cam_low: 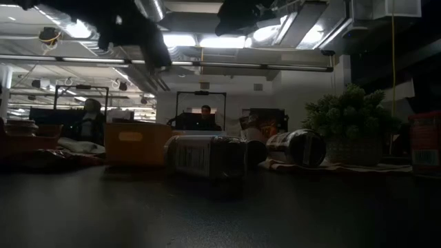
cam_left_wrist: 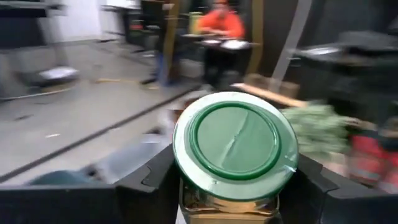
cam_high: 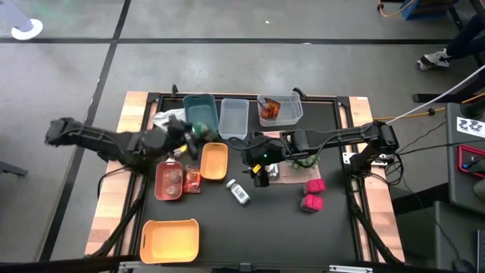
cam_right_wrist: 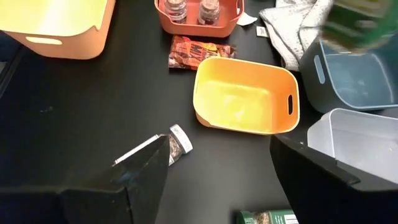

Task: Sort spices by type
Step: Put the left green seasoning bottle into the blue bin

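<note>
— What is the left gripper (cam_left_wrist: 227, 186) doing?

— It is closed on a small glass jar with a green lid (cam_left_wrist: 235, 142), one dark finger pressed on each side of the jar below the lid. In the high view the jar (cam_high: 200, 130) hangs above the dark teal plastic bin (cam_high: 198, 111) near the far edge of the black tabletop (cam_high: 227, 227).

— And the right gripper (cam_right_wrist: 217, 168)?

— Its fingers are spread wide with nothing between them. It hovers over the middle of the tabletop, above a white labelled bottle (cam_right_wrist: 175, 144) that lies on its side.

— Where are the other spices?

— Two jars (cam_right_wrist: 189, 9) stand in a salmon-red tray (cam_high: 170, 181) toward the left edge, and a red-orange packet (cam_right_wrist: 199, 51) lies just beside that tray. Two magenta boxes (cam_high: 312, 193) sit toward the right edge. The small yellow-orange bin (cam_right_wrist: 246, 98) next to the packet holds nothing that shows.
</note>
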Robot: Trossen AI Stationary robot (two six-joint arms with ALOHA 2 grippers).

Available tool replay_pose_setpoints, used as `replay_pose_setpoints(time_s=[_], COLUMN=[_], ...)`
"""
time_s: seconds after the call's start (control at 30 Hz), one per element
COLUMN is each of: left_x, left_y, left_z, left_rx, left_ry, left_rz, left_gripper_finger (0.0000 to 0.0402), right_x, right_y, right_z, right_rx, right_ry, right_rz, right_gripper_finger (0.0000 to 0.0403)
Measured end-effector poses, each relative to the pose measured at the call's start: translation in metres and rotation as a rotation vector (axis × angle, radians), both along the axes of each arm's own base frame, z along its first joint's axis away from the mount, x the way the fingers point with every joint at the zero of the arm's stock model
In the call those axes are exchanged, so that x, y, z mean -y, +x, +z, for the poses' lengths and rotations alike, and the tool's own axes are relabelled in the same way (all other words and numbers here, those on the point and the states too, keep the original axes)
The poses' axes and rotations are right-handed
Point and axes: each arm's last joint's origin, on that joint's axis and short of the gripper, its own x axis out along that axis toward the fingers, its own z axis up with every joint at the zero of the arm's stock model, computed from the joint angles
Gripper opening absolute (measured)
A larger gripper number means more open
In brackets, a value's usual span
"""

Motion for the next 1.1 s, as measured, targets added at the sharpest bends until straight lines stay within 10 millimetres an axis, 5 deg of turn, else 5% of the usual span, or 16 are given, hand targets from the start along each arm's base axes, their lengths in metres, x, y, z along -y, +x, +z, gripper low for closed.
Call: replay_pose_setpoints(time_s=[0.27,0.6,1.1], left_x=[-0.059,-0.119,-0.165], left_y=[-0.002,0.01,0.03], left_z=[-0.013,-0.054,-0.108], left_rx=[-0.124,-0.25,-0.291], left_ry=[0.003,-0.155,-0.21], left_rz=[0.303,0.41,0.484], left_gripper_finger=[0.0185,0.0187,0.0194], right_x=[0.0,0.0,0.0], right_y=[0.0,0.0,0.0], right_z=[0.0,0.0,0.0], right_rx=[0.0,0.0,-0.001], right_ry=[0.0,0.0,0.0], right_rz=[0.0,0.0,0.0], right_gripper_finger=[0.0276,0.0276,0.0276])
